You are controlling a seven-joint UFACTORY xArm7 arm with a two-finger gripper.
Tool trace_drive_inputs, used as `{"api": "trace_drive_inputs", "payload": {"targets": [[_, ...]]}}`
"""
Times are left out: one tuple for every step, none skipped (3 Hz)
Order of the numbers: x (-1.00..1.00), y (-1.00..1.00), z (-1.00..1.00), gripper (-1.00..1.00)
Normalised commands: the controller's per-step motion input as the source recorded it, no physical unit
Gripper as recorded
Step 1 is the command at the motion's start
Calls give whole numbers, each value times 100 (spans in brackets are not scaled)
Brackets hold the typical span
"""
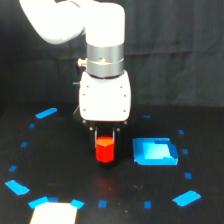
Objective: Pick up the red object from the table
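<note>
Right now the red object (105, 150) sits between the two dark fingers (94, 136) of the gripper (105, 137), which flank its upper part closely and seem to pinch it. Whether it rests on the table (65, 165) or hangs just above cannot be told. Just beside it, toward the exterior view's right, lies a flat blue square (155, 151), with blue tape marks (46, 113) scattered around and a pale patch (54, 212) at the near edge.

No writing, label, brand or number can be read anywhere (the picture is blurred); the blue tape marks (147, 204) on the desk (60, 165) are plain patches without characters.
</note>
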Motion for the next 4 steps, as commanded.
{"api": "trace_drive_inputs", "payload": {"targets": [[50,43,100,-100],[100,43,100,-88],[100,14,100,-100],[100,41,100,-100]]}}
